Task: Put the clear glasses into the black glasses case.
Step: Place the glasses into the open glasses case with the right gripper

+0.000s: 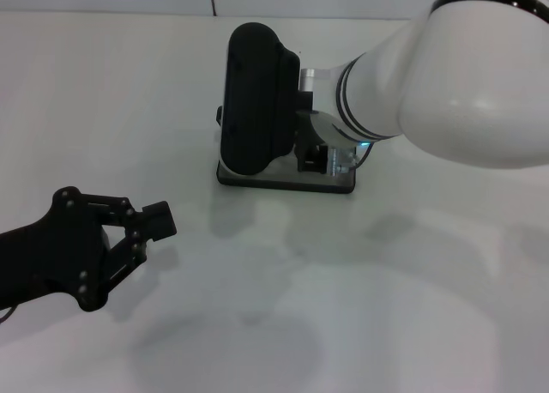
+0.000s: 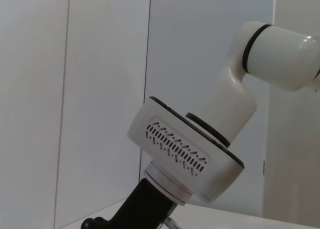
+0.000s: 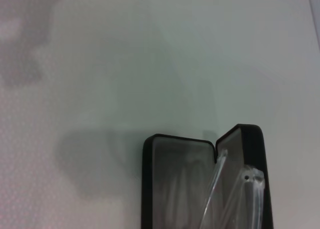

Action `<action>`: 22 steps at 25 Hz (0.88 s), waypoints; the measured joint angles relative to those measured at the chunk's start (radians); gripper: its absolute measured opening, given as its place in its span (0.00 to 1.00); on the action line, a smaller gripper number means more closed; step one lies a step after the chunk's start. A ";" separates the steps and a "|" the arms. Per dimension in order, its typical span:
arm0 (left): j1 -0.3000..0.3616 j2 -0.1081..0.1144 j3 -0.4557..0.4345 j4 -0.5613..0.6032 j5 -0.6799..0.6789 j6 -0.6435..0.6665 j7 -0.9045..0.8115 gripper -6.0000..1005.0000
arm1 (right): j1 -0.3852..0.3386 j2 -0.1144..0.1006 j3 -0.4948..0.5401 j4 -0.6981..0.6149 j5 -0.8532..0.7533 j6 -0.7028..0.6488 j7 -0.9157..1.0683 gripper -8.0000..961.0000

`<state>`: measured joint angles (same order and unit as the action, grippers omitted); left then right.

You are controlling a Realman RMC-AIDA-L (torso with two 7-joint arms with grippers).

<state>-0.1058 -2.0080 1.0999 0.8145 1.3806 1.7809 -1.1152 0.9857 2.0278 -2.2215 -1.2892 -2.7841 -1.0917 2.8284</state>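
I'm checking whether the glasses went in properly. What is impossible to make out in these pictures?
- Right gripper, head view: its fingers hide behind its own black body.
- Clear glasses, right wrist view: cut off by the picture's edge, so their seating is unclear; unseen from the head.
- Left wrist view: shows only the right arm, no case.
- Left gripper: nearly shut.

head cam down on case [image 1: 257, 110], R wrist close above

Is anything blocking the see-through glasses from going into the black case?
Nothing visible does. The black glasses case lies open, and the clear glasses are already right at its grey inside, by the right arm. The left pincer waits apart above the white table.
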 joint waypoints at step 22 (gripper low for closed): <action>-0.002 -0.001 0.000 -0.001 0.000 -0.007 0.000 0.09 | 0.002 0.000 0.032 0.002 0.027 -0.017 -0.014 0.09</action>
<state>-0.1073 -2.0095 1.0999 0.8133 1.3806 1.7734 -1.1151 0.9873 2.0279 -2.1896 -1.2875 -2.7574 -1.1086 2.8148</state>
